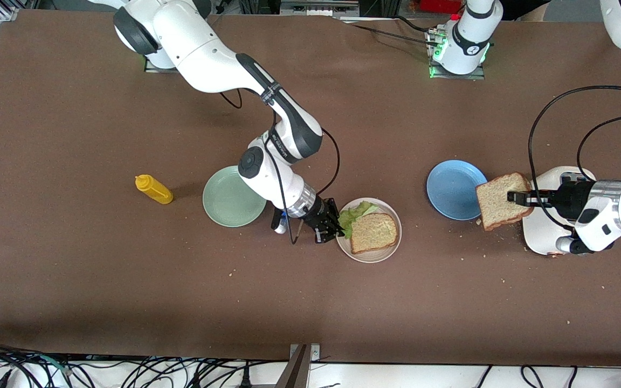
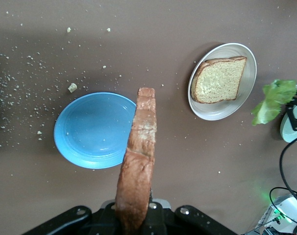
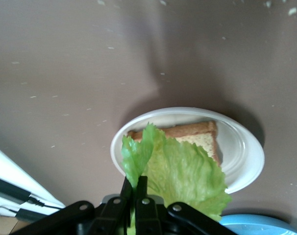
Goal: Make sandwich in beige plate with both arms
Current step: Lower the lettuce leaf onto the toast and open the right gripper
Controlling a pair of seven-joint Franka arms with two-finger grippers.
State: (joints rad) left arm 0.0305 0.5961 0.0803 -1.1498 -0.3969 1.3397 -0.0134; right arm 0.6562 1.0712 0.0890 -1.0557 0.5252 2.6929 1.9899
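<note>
The beige plate [image 1: 372,256] holds one toasted bread slice [image 1: 373,232] lying flat. My right gripper [image 1: 338,227] is shut on a green lettuce leaf [image 1: 356,213] that hangs over the plate's edge toward the right arm's end. In the right wrist view the lettuce [image 3: 180,171] spreads from the gripper [image 3: 140,188] over the slice [image 3: 197,133] and plate [image 3: 241,147]. My left gripper [image 1: 516,197] is shut on a second bread slice [image 1: 501,200], held in the air beside the blue plate [image 1: 452,188]. It shows edge-on [image 2: 138,156] in the left wrist view.
A mint green plate [image 1: 231,198] and a yellow mustard bottle [image 1: 153,189] lie toward the right arm's end. A white toaster [image 1: 547,229] stands under the left arm. Crumbs are scattered round the blue plate [image 2: 89,129].
</note>
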